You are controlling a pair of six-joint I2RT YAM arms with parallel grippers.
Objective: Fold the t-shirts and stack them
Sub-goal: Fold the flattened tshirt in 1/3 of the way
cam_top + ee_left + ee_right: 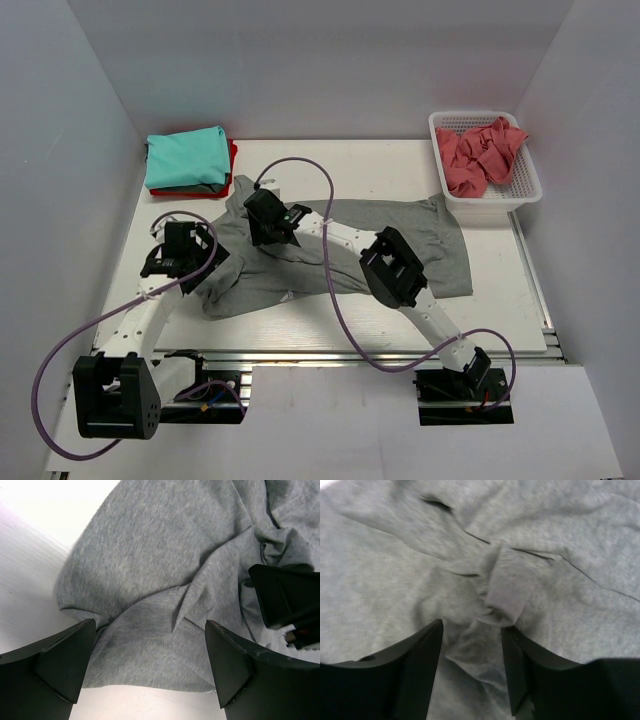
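Rumpled, soft grey t-shirt [445, 245]; right claw [471, 630] straddles, perhaps pinches, 1 fold.

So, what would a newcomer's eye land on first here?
The crumpled grey t-shirt spread across the middle, with the left gripper and right gripper both low over its folds. A folded teal t-shirt on a red one at the far left, and coral-pink cloth heaped in the white basket at the far right.

I see a plain grey t-shirt [440, 240], a plain teal t-shirt [185, 158], a bright red t-shirt [233, 158], a coral-pink t-shirt [480, 155], a white basket [495, 208] patterned with tiny holes, a white table [500, 290], and black-and-white robot arms [400, 270].
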